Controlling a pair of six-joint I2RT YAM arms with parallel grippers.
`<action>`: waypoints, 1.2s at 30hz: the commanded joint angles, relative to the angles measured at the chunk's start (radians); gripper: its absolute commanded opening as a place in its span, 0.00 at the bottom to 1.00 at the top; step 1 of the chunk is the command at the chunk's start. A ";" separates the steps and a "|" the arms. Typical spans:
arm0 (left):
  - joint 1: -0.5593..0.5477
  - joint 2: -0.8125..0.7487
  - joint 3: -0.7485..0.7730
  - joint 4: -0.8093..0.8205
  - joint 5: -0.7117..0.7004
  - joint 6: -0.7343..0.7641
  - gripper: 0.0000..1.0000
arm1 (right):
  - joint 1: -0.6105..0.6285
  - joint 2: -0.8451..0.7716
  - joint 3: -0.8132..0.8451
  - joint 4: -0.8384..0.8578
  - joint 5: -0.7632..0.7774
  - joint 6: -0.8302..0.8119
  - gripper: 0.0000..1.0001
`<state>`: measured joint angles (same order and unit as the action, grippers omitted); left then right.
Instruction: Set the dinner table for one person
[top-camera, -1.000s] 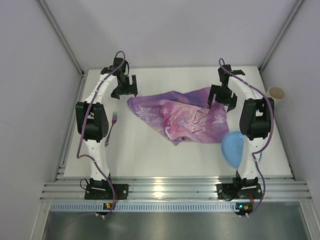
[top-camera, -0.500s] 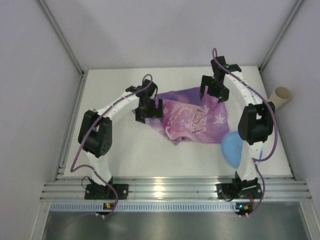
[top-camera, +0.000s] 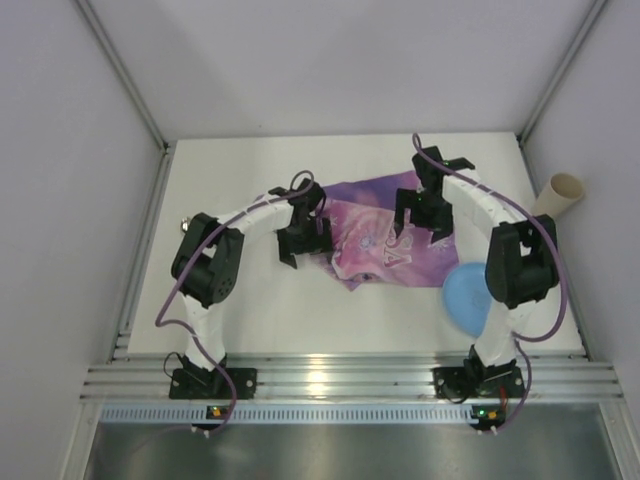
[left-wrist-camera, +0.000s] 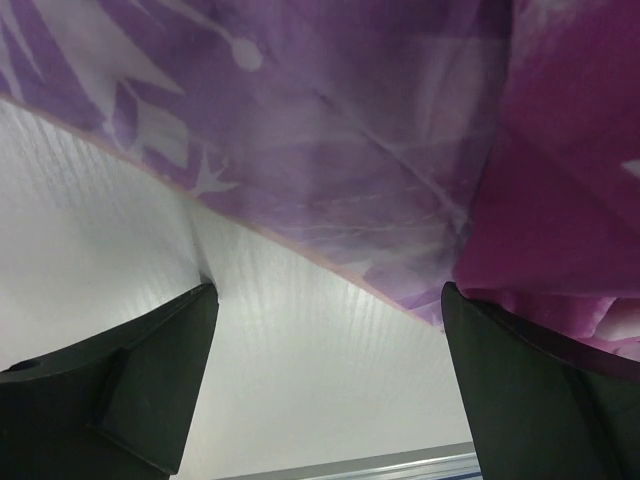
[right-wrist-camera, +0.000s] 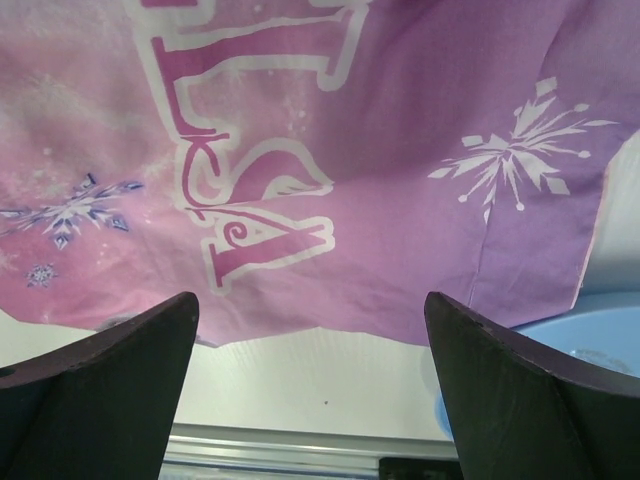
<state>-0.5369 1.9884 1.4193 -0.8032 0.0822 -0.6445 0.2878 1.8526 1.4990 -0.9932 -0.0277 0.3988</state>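
Grey walls close in the white worktop (top-camera: 250, 320) on three sides. It lies flat and fills the floor of the bay, and it appears to run longer left to right, square to the arm bases. A bare strip runs along its near edge, and on the left side a fork lies hidden under the left arm. At the near right a blue plate (top-camera: 463, 298) lies partly hidden behind the right arm.

At mid-depth a rumpled purple placemat (top-camera: 375, 235) stretches left to right. The left claw (top-camera: 303, 245) is spread over the mat's left edge and covers that end from above. The right claw (right-wrist-camera: 310, 300) is also spread, above the lettering. Whether either touches the mat I cannot tell.

A bare band lies farther back. A cup (top-camera: 562, 192) leans off the right edge.
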 joint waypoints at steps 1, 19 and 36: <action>0.002 0.012 0.047 0.073 -0.025 -0.041 0.99 | 0.002 -0.087 0.000 0.031 0.009 -0.021 0.95; -0.012 0.231 0.118 -0.073 -0.234 0.025 0.48 | -0.001 -0.132 -0.054 0.027 0.011 -0.055 0.95; 0.015 0.030 0.116 -0.367 -0.709 0.304 0.00 | -0.010 0.051 -0.057 0.162 -0.066 -0.005 0.95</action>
<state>-0.5327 2.0956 1.5566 -1.0298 -0.3885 -0.4252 0.2832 1.9091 1.4326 -0.8799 -0.0662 0.3752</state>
